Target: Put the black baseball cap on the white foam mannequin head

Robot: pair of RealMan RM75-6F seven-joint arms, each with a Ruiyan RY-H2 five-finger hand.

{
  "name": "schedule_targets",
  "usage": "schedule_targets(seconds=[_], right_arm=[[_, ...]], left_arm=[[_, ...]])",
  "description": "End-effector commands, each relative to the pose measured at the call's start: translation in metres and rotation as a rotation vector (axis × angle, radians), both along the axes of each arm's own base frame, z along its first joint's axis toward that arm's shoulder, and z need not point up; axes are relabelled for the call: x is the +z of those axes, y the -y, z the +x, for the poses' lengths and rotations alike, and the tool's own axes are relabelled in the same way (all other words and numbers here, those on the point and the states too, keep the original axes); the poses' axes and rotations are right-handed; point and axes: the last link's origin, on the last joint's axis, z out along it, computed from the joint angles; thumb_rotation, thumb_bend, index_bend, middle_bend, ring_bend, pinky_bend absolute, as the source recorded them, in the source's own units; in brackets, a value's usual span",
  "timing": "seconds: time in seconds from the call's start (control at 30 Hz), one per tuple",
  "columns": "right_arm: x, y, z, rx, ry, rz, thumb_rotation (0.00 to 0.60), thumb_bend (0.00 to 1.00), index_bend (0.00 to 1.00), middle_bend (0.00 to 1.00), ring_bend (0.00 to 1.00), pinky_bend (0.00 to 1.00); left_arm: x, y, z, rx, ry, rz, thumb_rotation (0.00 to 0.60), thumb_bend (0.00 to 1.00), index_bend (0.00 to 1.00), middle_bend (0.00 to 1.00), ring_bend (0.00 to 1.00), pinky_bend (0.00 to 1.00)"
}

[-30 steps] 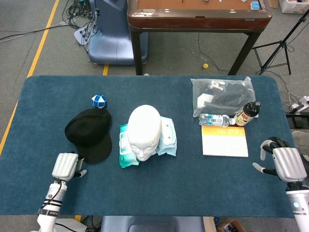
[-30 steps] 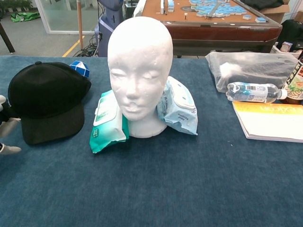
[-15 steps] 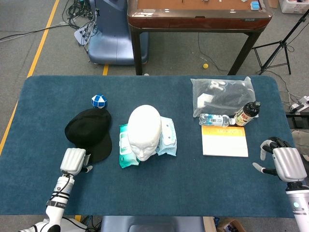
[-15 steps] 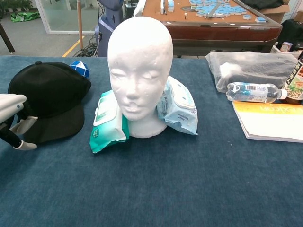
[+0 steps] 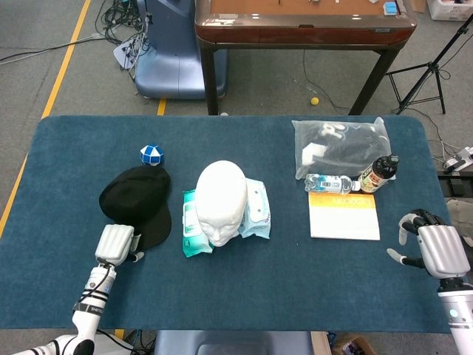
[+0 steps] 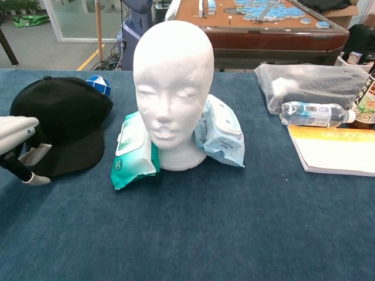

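The head view looks from high above, almost straight down, and takes in the whole blue table [image 5: 244, 288] with some floor behind it. The chest view sits lower and close, well above the table's level, and faces forward across it. Both views share the middle of the table: the mannequin head [image 5: 221, 201] [image 6: 171, 88], the black cap [image 5: 137, 201] [image 6: 58, 123] and, probably, the left hand [image 5: 114, 243] [image 6: 14, 132], cut by the chest view's edge.
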Motion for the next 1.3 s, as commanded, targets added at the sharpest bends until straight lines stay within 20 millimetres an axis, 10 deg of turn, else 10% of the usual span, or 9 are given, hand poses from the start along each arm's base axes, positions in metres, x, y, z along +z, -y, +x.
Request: schedule_targets(seconds=[0.03, 1.3], right_arm=[[0.000, 0.000, 0.000, 0.001, 0.001, 0.000, 0.600, 0.00, 0.66, 0.44, 0.24, 0.32], [0.002, -0.001, 0.000, 0.002, 0.006, -0.010, 0.600, 0.00, 0.66, 0.44, 0.24, 0.32]], left_arm=[[-0.001, -0.001, 0.000, 0.001, 0.001, 0.000, 0.600, 0.08, 0.85, 0.88, 0.56, 0.60], [0.019, -0.028, -0.037, 0.129, -0.020, 0.115, 0.600, 0.08, 0.85, 0.88, 0.56, 0.60]])
